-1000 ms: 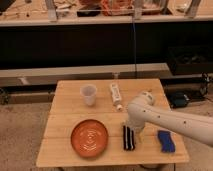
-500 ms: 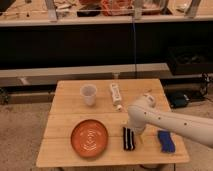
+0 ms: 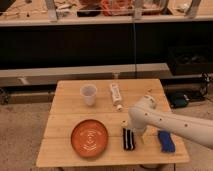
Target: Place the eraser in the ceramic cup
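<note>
Pincer (image 3: pixel 134 131) hangs just to the right of the small black, pale-striped oblong eraser (image 3: pixel 128 140) lying on the wooden table (image 3: pixel 65 105); grip state cannot be told. Whitish tapered ceramic cup (image 3: pixel 88 94) stands well apart, upper left of the pincer.

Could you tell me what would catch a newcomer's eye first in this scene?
The white robot arm extends in from the right, its pincer low beside the black eraser. The round orange plate sits front left on the wooden table, the ceramic cup behind it.
</note>
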`<state>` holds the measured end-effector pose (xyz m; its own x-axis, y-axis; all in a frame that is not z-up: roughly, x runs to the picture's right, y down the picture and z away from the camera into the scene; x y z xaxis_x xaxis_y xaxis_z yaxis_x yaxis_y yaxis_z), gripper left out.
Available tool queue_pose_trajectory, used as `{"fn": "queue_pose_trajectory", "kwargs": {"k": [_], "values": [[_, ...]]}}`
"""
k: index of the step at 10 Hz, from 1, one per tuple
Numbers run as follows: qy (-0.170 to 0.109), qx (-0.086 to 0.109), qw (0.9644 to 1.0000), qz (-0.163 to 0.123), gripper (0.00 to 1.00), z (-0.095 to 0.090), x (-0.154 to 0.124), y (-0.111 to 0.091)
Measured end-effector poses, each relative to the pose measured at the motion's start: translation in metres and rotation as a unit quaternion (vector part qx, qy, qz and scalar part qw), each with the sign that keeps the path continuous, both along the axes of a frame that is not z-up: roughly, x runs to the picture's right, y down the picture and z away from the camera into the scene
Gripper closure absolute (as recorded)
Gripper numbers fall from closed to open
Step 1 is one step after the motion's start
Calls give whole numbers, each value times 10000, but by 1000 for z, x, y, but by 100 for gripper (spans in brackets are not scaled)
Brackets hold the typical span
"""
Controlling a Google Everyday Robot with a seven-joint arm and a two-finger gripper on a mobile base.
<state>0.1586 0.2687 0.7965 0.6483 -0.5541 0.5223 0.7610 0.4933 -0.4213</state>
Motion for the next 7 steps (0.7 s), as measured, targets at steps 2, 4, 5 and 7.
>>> {"fn": "queue_pose_trajectory", "kwargs": {"k": [2,4,5,7], "values": [[-87,-8,9999,-130,20,3,1,4],[-127,-45,9998,-151,20,5,3,8],[-152,-65,9998,-144,20,6,3,11],[-206,-49,9996,-174,20,10,3,13]]}}
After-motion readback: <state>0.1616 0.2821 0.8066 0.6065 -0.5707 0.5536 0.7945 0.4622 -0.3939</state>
